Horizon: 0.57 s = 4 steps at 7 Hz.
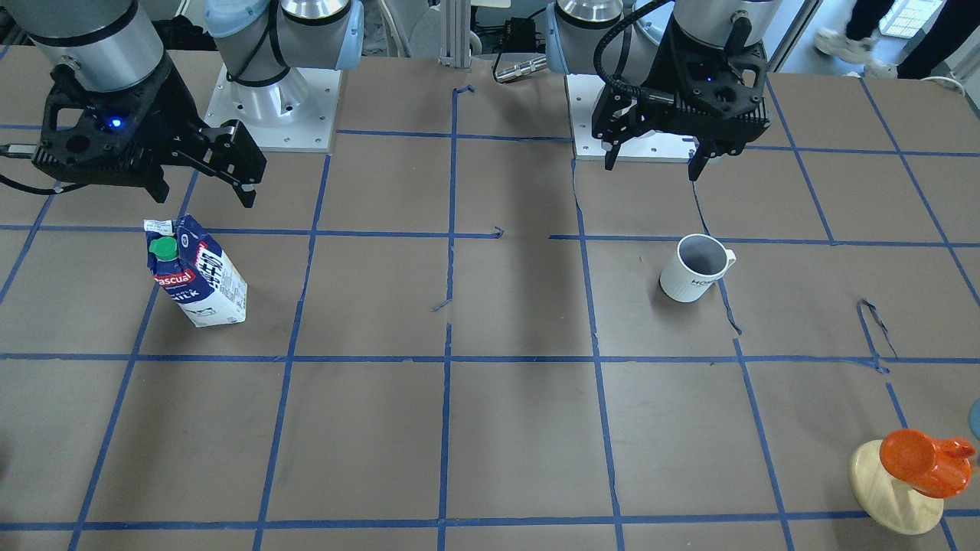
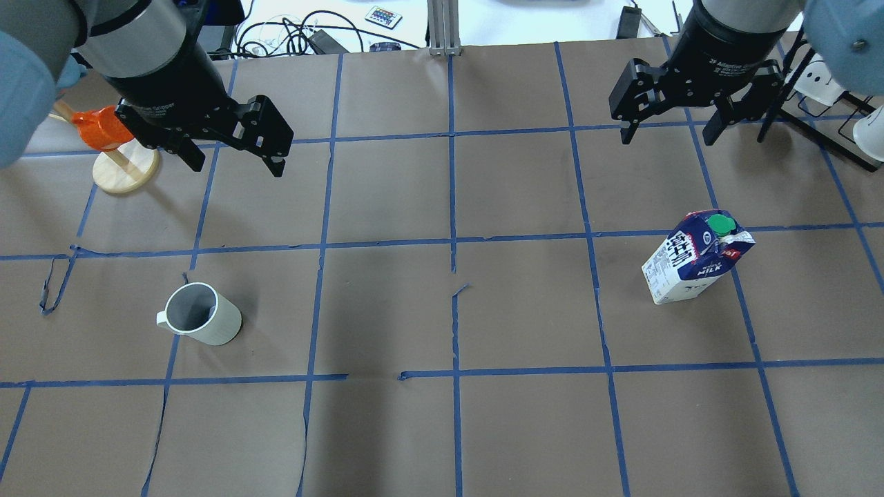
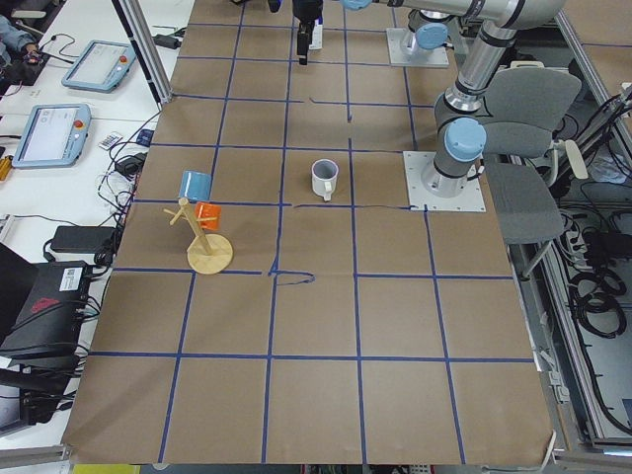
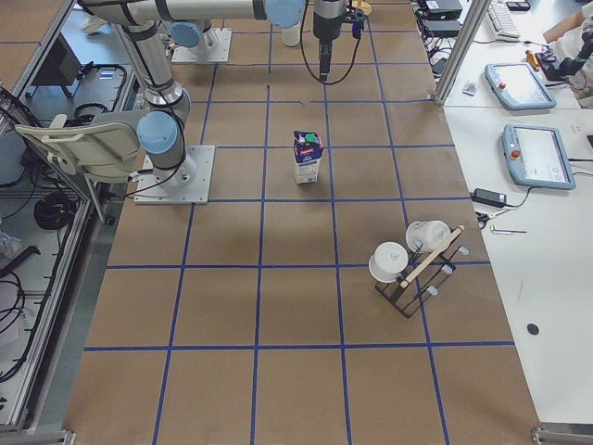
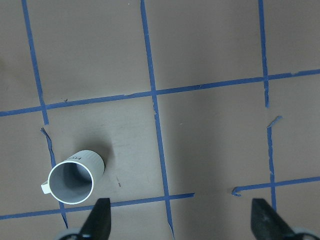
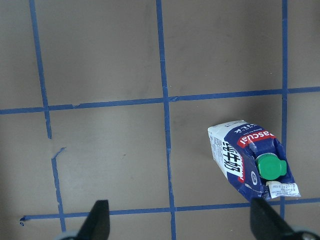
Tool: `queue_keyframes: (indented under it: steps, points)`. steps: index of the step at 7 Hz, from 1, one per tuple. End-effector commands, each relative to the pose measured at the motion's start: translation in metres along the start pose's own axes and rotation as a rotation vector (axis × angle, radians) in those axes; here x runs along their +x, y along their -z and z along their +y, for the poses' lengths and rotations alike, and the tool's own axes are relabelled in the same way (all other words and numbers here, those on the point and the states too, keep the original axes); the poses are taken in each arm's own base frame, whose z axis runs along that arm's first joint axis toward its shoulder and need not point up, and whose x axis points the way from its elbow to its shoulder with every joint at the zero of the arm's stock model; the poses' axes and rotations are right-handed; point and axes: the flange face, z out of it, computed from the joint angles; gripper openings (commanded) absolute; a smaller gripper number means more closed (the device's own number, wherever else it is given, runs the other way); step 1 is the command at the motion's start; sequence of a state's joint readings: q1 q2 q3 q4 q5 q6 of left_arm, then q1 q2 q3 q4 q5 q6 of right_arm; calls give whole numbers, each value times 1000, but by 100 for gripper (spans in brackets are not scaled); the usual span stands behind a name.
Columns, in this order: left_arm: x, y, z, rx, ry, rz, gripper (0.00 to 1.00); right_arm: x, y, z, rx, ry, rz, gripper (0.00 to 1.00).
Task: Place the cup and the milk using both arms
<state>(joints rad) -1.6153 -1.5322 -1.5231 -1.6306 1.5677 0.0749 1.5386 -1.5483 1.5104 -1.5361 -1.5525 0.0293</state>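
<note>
The white smooth cup (image 1: 695,269) stands upright on the brown table, handle to its side; it also shows in the overhead view (image 2: 201,315) and the left wrist view (image 5: 73,180). My left gripper (image 1: 652,168) (image 2: 237,168) hangs open and empty above the table, apart from the cup. The blue and white milk carton (image 1: 197,272) (image 2: 696,258) (image 6: 248,159) stands upright with its green cap on top. My right gripper (image 1: 205,197) (image 2: 666,138) is open and empty, raised above the table, clear of the carton.
An orange cup on a wooden stand (image 1: 911,474) (image 2: 114,148) sits at the table's far corner on my left. A black rack with white cups (image 2: 825,86) (image 4: 417,264) stands on my right. Blue tape lines grid the table. The arm bases (image 1: 276,115) are at the near edge.
</note>
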Motion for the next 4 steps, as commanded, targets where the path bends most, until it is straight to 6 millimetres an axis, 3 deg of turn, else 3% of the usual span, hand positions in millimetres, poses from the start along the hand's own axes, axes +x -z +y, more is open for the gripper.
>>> queue_keyframes:
  steps: [1,4]
  points:
    - [0,1,0,1,0,0,100,1,-1,0,-1,2,6,100]
    - [1,0,1,0,-3,0,100,2,0,-1,0,-3,4,100]
